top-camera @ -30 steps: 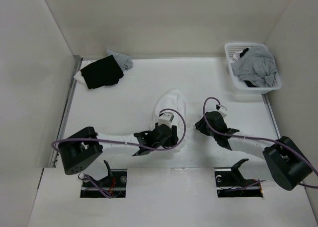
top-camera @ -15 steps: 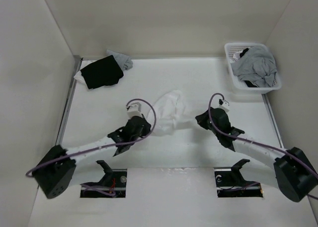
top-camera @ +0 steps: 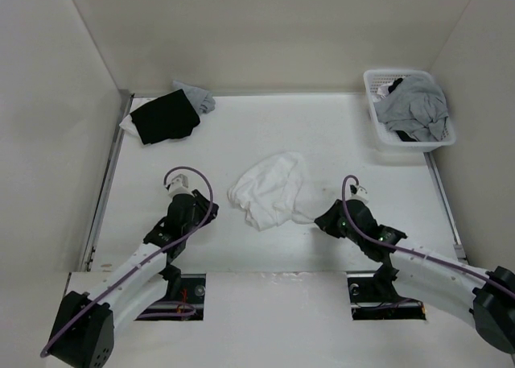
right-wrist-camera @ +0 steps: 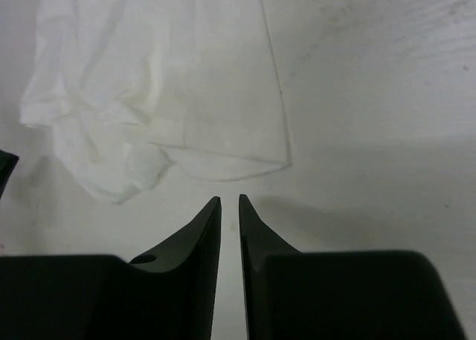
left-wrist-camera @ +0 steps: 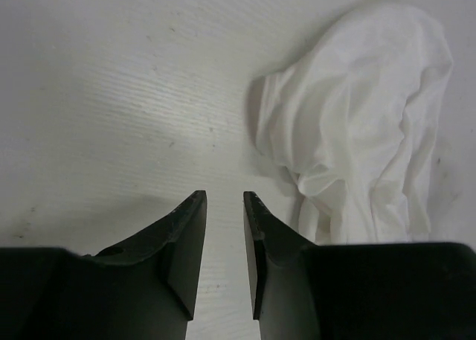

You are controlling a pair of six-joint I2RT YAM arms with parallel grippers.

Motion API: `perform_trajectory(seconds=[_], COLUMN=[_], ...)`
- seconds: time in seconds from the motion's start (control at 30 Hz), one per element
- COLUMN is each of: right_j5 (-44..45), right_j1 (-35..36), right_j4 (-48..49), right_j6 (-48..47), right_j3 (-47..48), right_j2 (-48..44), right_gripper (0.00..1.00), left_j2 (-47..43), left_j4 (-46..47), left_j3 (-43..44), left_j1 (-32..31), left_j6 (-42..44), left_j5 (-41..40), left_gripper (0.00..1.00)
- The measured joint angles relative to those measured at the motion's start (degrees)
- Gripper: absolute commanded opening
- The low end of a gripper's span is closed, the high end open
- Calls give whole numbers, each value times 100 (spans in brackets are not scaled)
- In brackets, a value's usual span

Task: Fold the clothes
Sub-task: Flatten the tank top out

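The clothes (top-camera: pixel 269 189), one white garment, lie crumpled in a loose heap on the white table's middle. No gripper touches them. My left gripper (top-camera: pixel 193 205) sits to their left, jaws apart with only bare table between them (left-wrist-camera: pixel 224 197); the clothes (left-wrist-camera: pixel 357 132) lie ahead and to its right. My right gripper (top-camera: pixel 323 221) is at the garment's near right edge, its jaws a narrow gap apart and empty (right-wrist-camera: pixel 230 200). The hem of the clothes (right-wrist-camera: pixel 163 79) lies just beyond its fingertips.
A black garment with grey cloth (top-camera: pixel 165 117) lies at the back left corner. A white basket (top-camera: pixel 372 86) holding grey clothes (top-camera: pixel 414 106) stands at the back right. Walls close in the table on three sides.
The left arm has moved to the left, away from the garment. The garment has been pulled wider and let go. Both jaws closed and then parted again.
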Motion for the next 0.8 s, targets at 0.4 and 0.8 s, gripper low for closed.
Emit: perform_trajectory(seconds=[0.4,0.8], right_j5=[262,-483], right_j1=[-402,-846], right_j4=[474,1327], right_j6=[-151,-446], right_j3=[-2,544], right_j2=[879,1567], right_gripper=[41,0], left_j2=[2371,2865], left_j4=[262,911], left_j3=[1408,1613], left_j1=[-3285,-1954], left_j6=[216,229], left_j5=[-1196,-682], left_gripper=[49,4])
